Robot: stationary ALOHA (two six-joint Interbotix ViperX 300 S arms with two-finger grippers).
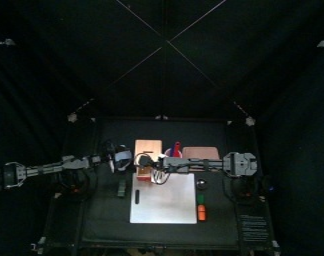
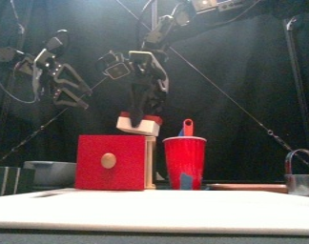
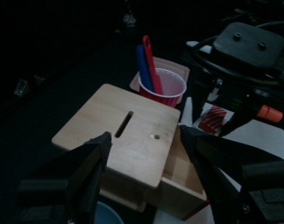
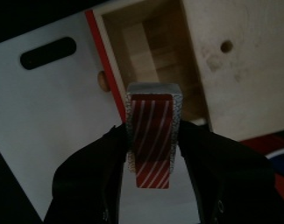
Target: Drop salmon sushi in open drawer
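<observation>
Sushi: 1 salmon sushi [image 4: 152, 136], striped orange-white on a white base, pinched in the right claw [image 4: 152, 144]. In the right wrist view its long axis ran straight out along the jaws, far end toward the drawer's open cavity. In the front view it hung tilted above the drawer [image 2: 115, 162], not touching it.
Drawer: 1 tan wooden unit [image 3: 127, 140] w/ red front and round pale knob, standing on the worktop [image 2: 144, 212]. Pulled-out tray was open, bare wood inside [image 4: 156, 52]. In the top view it sat near the worktop's middle, toward the back [image 1: 151, 150].
Right arm: came in from the right, reached across the middle to above the drawer [image 1: 162, 172]; wrist bent down, jaws pointing at the opening. Claw squeezed on the sushi's two long sides.
Left arm: came in from the left, held level, claw [image 3: 142, 150] just beside the drawer's top and aimed across it. Jaws spread wide, nothing between them.
Other items: 1 red cup [image 2: 184, 164] beside the drawer w/ 2 sticks in it, 1 red and 1 blue [image 3: 145, 63]; 1 white board w/ a slot handle [image 4: 57, 96] lying flat next to the drawer; 1 red-orange bar [image 1: 202, 211] beside that board; 1 grey bowl [image 2: 49, 172] at back left.
</observation>
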